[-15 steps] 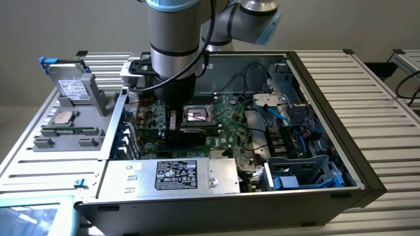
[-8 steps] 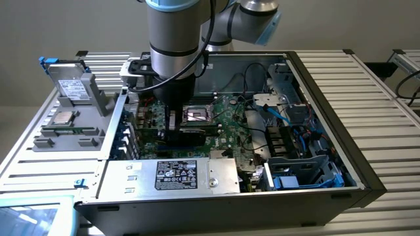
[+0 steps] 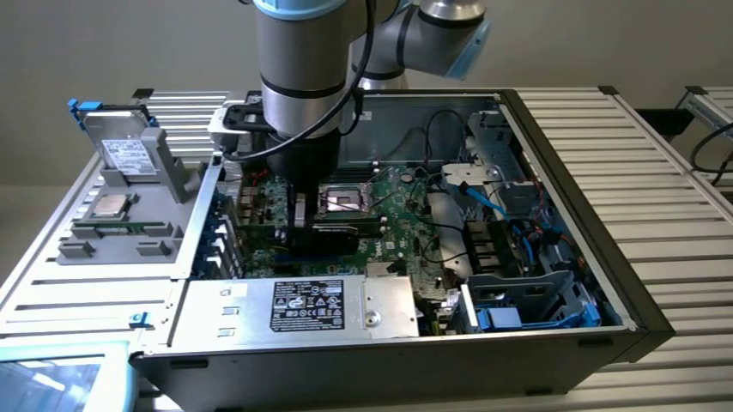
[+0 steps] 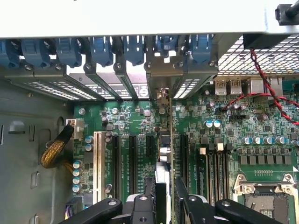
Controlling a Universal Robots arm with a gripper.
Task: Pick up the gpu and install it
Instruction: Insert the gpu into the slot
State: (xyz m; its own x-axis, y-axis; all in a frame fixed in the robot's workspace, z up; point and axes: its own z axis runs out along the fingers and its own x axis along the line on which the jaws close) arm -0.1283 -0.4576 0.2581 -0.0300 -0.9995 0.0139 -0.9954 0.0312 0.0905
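The gripper (image 4: 164, 192) clamps the gpu (image 4: 163, 147) edge-on. Any tilt over the motherboard (image 4: 140, 122) below it may jam or bend contacts.

Case interior (image 3: 586, 204), open-topped. Clear: expansion slots (image 4: 131, 161) beside upright gpu (image 4: 169, 144). Obstacles: blue bracket clips (image 4: 100, 49) beyond slot ends; red wires (image 4: 263, 77).

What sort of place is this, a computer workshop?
Likely a robotics lab or test bench for computer assembly: an opened computer case lies on a slatted metal table, a robot arm reaches down over its motherboard, and a grey fixture beside it holds parts.
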